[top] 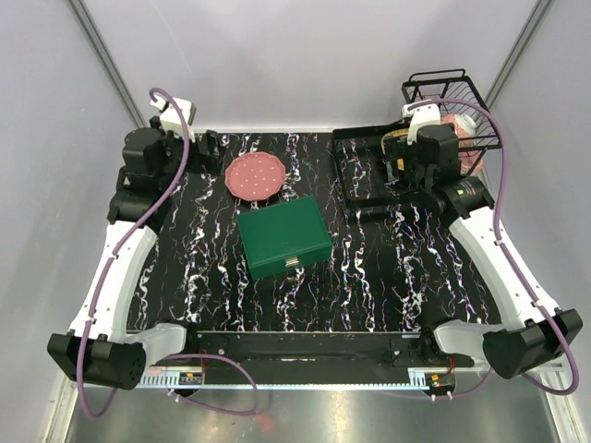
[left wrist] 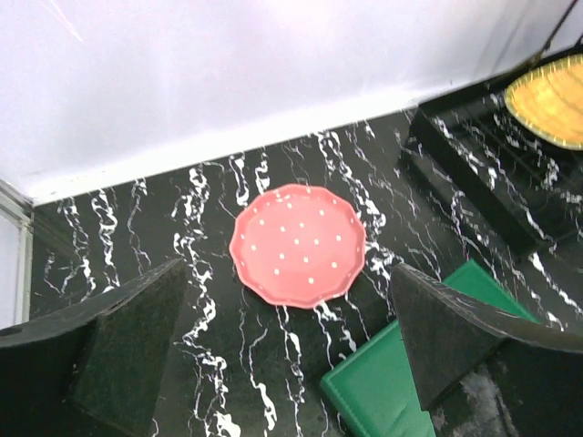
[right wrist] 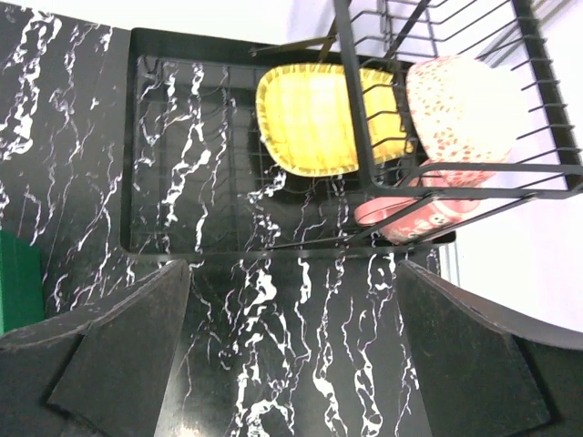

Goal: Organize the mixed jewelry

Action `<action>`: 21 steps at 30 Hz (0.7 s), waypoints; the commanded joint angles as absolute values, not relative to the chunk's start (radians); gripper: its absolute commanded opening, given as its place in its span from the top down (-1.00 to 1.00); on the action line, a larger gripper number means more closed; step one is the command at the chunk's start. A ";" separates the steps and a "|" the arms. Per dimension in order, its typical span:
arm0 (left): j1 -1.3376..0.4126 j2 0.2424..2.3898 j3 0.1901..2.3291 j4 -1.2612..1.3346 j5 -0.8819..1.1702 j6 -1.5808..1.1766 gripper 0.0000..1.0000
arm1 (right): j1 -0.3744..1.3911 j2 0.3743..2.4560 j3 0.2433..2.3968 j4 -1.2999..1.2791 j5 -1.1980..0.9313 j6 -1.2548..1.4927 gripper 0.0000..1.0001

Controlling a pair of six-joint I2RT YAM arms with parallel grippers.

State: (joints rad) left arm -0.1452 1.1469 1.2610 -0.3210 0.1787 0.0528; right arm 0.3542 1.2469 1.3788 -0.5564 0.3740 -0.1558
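No jewelry shows in any view. A closed green box [top: 283, 236] with a small metal clasp lies in the middle of the black marbled table; its corner shows in the left wrist view [left wrist: 401, 391]. My left gripper [top: 210, 152] is open and empty at the back left, hovering beside a pink dotted plate [top: 255, 175], which also shows in the left wrist view [left wrist: 298, 244] ahead of the gripper [left wrist: 287, 364]. My right gripper [top: 395, 171] is open and empty at the back right, over bare table [right wrist: 291, 364] in front of a black rack tray [right wrist: 146, 137].
A black wire dish rack [top: 452, 111] stands at the back right, holding a yellow plate [right wrist: 310, 118] and a pink spotted bowl [right wrist: 465, 105]. White walls close in the back and both sides. The green box's edge shows at the left of the right wrist view [right wrist: 18, 282].
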 commanded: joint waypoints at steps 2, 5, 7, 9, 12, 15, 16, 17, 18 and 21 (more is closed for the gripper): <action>-0.103 1.141 1.350 -0.331 0.149 -0.023 -0.98 | 0.348 1.195 1.402 -0.439 0.468 -0.180 -1.00; -0.084 1.135 1.359 -0.331 0.152 -0.037 -0.98 | 0.347 1.166 1.379 -0.417 0.498 -0.181 -0.99; -0.077 1.135 1.358 -0.333 0.152 -0.046 -0.97 | 0.345 1.141 1.374 -0.407 0.515 -0.192 -1.00; -0.074 1.140 1.358 -0.333 0.166 -0.058 -0.98 | 0.342 1.131 1.381 -0.402 0.535 -0.201 -0.99; -0.072 1.157 1.355 -0.333 0.179 -0.072 -0.97 | 0.342 1.112 1.394 -0.402 0.545 -0.204 -0.99; -0.069 1.173 1.355 -0.333 0.178 -0.081 -0.97 | 0.339 1.109 1.391 -0.400 0.545 -0.204 -0.99; -0.071 1.175 1.350 -0.333 0.179 -0.083 -0.98 | 0.339 1.111 1.390 -0.399 0.543 -0.204 -0.99; -0.071 1.177 1.350 -0.331 0.181 -0.086 -0.98 | 0.341 1.111 1.382 -0.400 0.540 -0.201 -0.99; -0.071 1.178 1.347 -0.333 0.179 -0.086 -0.98 | 0.341 1.112 1.379 -0.400 0.538 -0.199 -0.99; -0.071 1.174 1.339 -0.333 0.183 -0.084 -0.98 | 0.341 1.120 1.371 -0.396 0.538 -0.186 -0.99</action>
